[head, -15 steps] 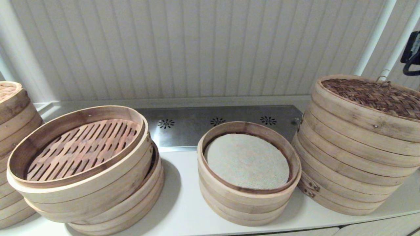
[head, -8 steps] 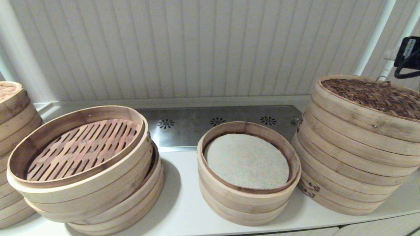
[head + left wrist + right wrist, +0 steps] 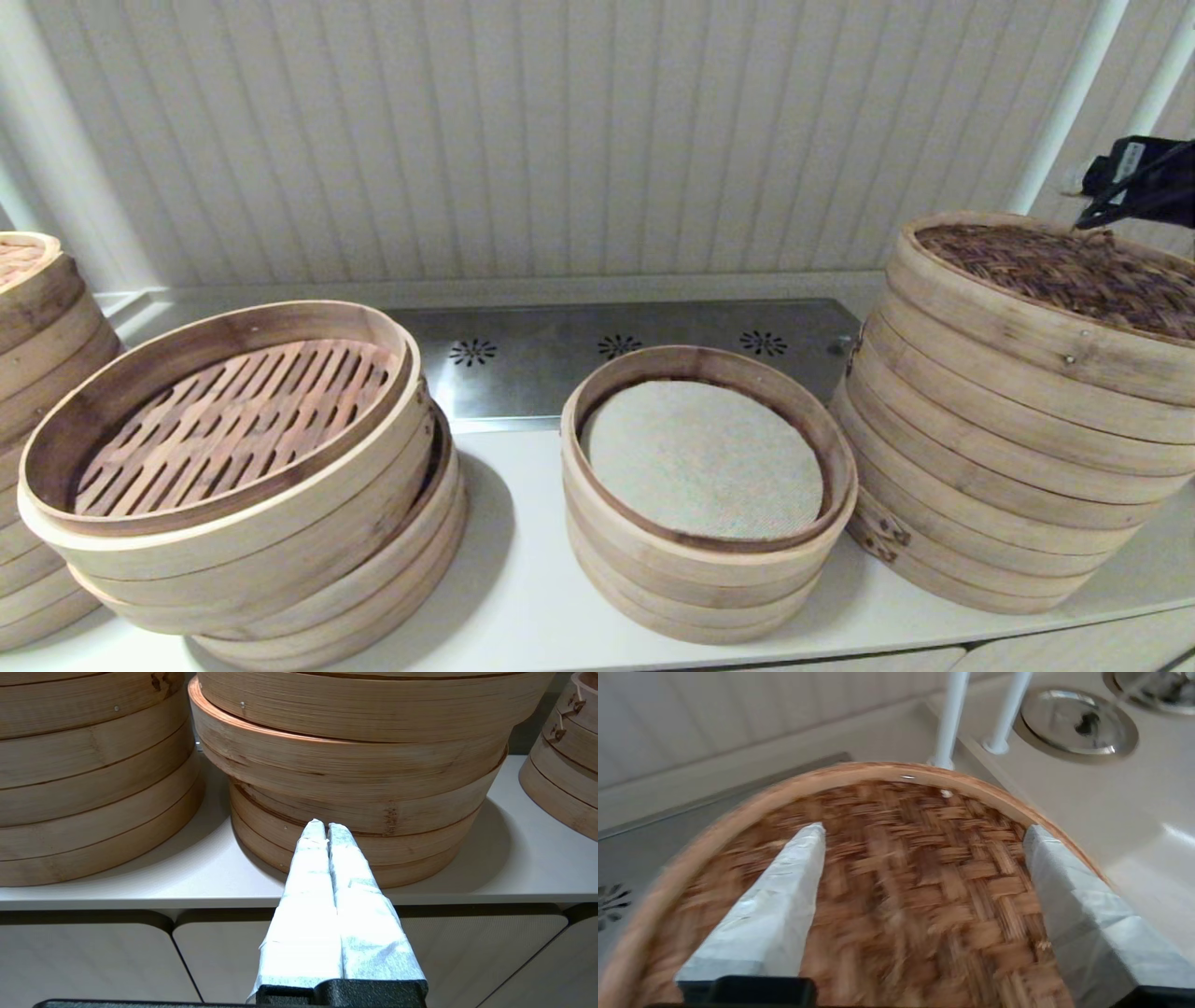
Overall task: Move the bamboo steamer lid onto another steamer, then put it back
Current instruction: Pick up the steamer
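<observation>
Head view: the bamboo steamer lid [image 3: 1064, 271] is seen sitting atop another steamer [image 3: 990, 485] at the right of the counter [image 3: 523, 597]. The right gripper [image 3: 1134, 182] is being held above the lid's far edge. A 3-band steamer w/ cloth liner [image 3: 705, 467] is seen mid-counter, a slatted basket [image 3: 224, 429] to the left.

Left wrist view: the left gripper [image 3: 327, 828] is being kept low in front of the counter, fingers pressed together, nothing pinched.

Right wrist view: the right gripper's fingers [image 3: 784, 891] are being held spread wide over the lid's weave, gripping nothing.
</observation>
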